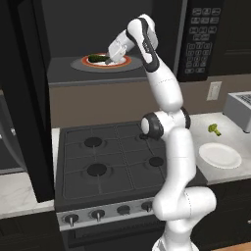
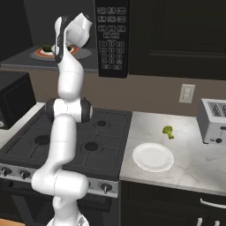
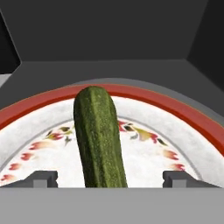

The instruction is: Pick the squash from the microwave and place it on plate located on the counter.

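Fingers (image 3: 43,178) wide apart, flanking squash (image 3: 98,140).

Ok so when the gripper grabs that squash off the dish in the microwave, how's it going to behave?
The squash looks firm and thick, so probably stiff, not floppy. Its rounded cylinder shape could roll on the red-rimmed dish if nudged sideways. The pebbled skin may give the open gripper fair grip.
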You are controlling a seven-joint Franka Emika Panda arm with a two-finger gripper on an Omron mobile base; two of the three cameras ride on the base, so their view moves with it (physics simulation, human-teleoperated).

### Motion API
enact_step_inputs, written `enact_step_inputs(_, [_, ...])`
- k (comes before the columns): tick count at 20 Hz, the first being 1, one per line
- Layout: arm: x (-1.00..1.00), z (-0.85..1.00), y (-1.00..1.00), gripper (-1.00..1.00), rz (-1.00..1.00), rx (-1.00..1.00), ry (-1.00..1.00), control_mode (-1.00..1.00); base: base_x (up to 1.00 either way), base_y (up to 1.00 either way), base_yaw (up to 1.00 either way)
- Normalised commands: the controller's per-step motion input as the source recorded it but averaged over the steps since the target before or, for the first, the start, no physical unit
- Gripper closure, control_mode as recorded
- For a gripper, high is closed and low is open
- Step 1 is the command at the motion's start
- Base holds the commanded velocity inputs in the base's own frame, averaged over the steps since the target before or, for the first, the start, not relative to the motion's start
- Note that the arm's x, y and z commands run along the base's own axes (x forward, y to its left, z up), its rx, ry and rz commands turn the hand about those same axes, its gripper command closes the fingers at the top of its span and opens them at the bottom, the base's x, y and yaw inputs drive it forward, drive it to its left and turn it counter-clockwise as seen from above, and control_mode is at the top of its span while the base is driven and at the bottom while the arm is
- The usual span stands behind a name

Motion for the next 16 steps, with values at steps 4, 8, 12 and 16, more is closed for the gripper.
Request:
enact_step_inputs(4, [0.02, -0.01, 0.03, 1.00, 0.01, 0.00, 0.00, -1.00, 0.00, 0.00, 0.00])
enact_step_inputs(8, [0.00, 0.00, 0.00, 1.00, 0.00, 0.00, 0.00, -1.00, 0.00, 0.00, 0.00])
enact_step_inputs(12, [-0.12, -0.02, 0.00, 1.00, 0.00, 0.00, -0.07, -1.00, 0.00, 0.00, 0.00])
enact_step_inputs(16, [-0.55, -0.07, 0.00, 1.00, -0.08, 0.00, -0.14, -1.00, 0.00, 0.00, 0.00])
